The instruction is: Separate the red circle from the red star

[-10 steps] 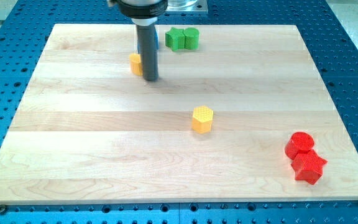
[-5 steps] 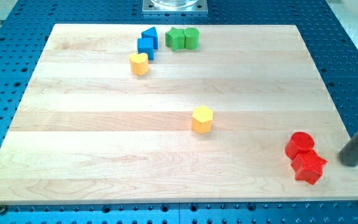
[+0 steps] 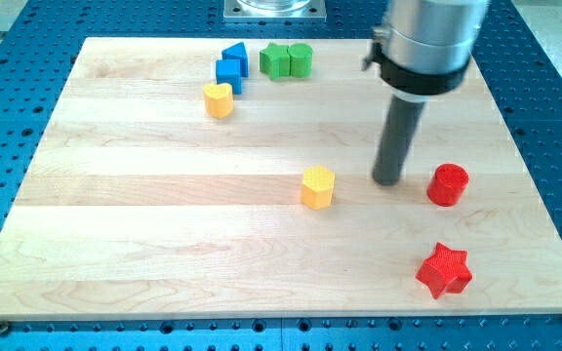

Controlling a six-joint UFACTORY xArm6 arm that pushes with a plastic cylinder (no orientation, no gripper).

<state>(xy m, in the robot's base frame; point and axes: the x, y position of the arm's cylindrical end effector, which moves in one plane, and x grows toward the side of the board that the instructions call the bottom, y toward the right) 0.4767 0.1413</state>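
Nearest the view's bottom, the red star (image 3: 444,270) sits on the wooden tabletop (image 3: 144,224), toward the right. Farther up, well apart from it, the red circle (image 3: 448,184) stands alone. My tip (image 3: 388,181) rests just to the circle's left, between it and the yellow hexagon (image 3: 317,187). There is no pincer here, only a bare rod. Beyond, at the view's top left, a yellow heart-like block (image 3: 219,99) lies below two blue blocks (image 3: 230,65), and two green blocks (image 3: 287,60) sit touching beside them.

wooden board (image 3: 144,224), eight coloured blocks
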